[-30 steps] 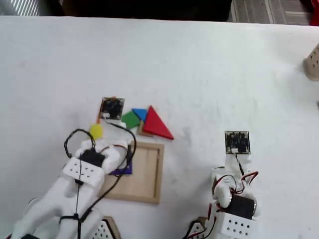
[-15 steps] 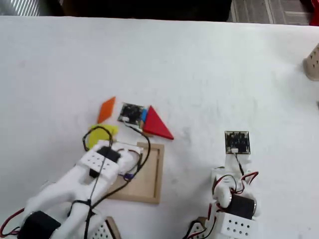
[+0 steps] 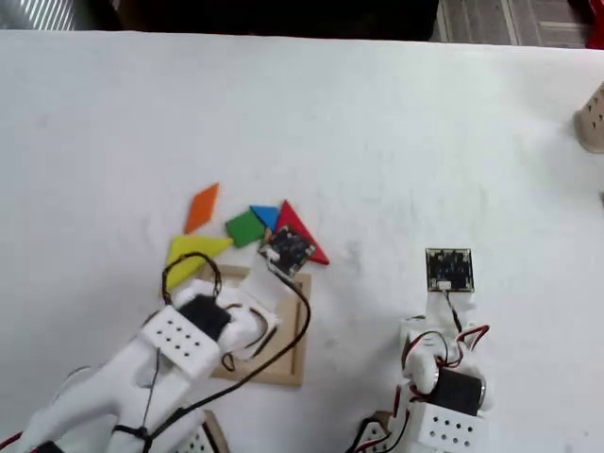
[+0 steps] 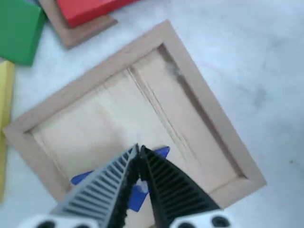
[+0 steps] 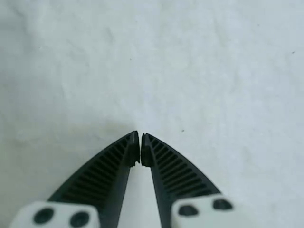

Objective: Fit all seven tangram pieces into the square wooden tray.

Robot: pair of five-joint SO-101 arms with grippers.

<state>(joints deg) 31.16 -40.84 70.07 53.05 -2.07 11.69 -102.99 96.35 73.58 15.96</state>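
Note:
The square wooden tray (image 4: 209, 104) lies under my left gripper (image 4: 139, 152), which is shut with nothing between its tips. A blue-purple piece (image 4: 160, 152) lies flat in the tray beneath the fingers. In the high view the left arm (image 3: 179, 340) covers much of the tray (image 3: 302, 330). Beyond the tray lie the orange parallelogram (image 3: 201, 208), yellow triangle (image 3: 193, 253), green square (image 3: 246, 227), small blue triangle (image 3: 266, 216) and red triangle (image 3: 302, 231). A wood-coloured piece (image 4: 80, 33) sits partly under the red triangle (image 4: 90, 9). My right gripper (image 5: 140, 142) is shut over bare table.
The right arm (image 3: 444, 377) stands at the near right, apart from the pieces. A tan pegged block (image 3: 592, 118) sits at the far right edge. White tabletop stretches wide beyond and to the right of the pieces.
The left arm swung right, from over the orange and yellow pieces to over the tray by the red triangle. Those pieces are uncovered now. The right arm kept still.

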